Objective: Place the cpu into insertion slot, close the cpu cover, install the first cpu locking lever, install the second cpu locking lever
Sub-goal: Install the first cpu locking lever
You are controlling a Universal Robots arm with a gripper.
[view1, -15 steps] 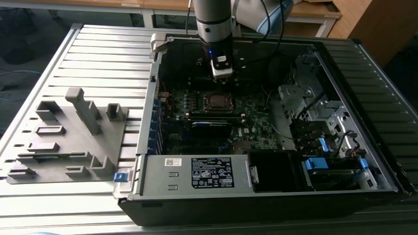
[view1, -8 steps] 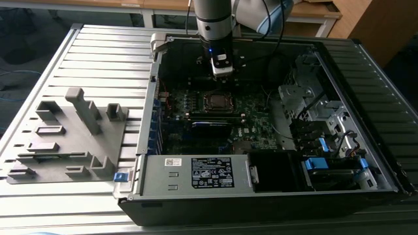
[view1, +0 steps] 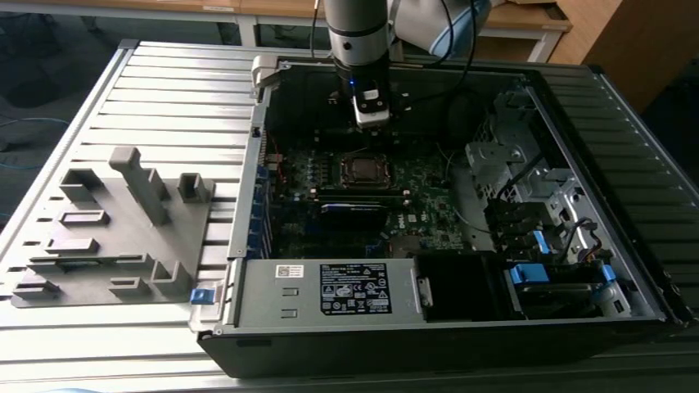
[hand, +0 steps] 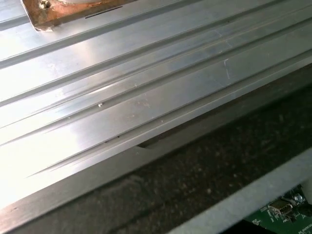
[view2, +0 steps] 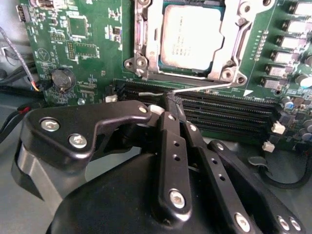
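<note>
Closest to the lens in the second wrist view is the black gripper [view2: 174,101]. Its two fingers [view2: 168,146] are drawn together with no gap visible at the tips. The tips sit at the free end of a thin silver locking lever [view2: 209,87], which runs along the near edge of the insertion slot [view2: 138,44]. Whether the wire is pinched between the tips or only touched cannot be told. The cpu [view2: 192,36] lies flat in the slot, and the cpu cover [view2: 233,29] is folded down around it, its window showing the grey metal top. Long black memory slots [view2: 229,114] run just beside the lever on the green board [view2: 83,39].

In the exterior view, a power supply [view1: 352,288] with a white-bordered label fills the near end of the open computer case [view1: 437,348]. The arm [view1: 361,33] reaches down into the case, with the gripper just beyond the slot. The case rests on a ribbed metal table [view1: 164,90]. A grey holder [view1: 110,229] with upright posts sits on the table to the exterior view's left.

In the first wrist view, the table's ribs run slantwise. A dark band lies beside them, and a corner of the green board shows past it.
</note>
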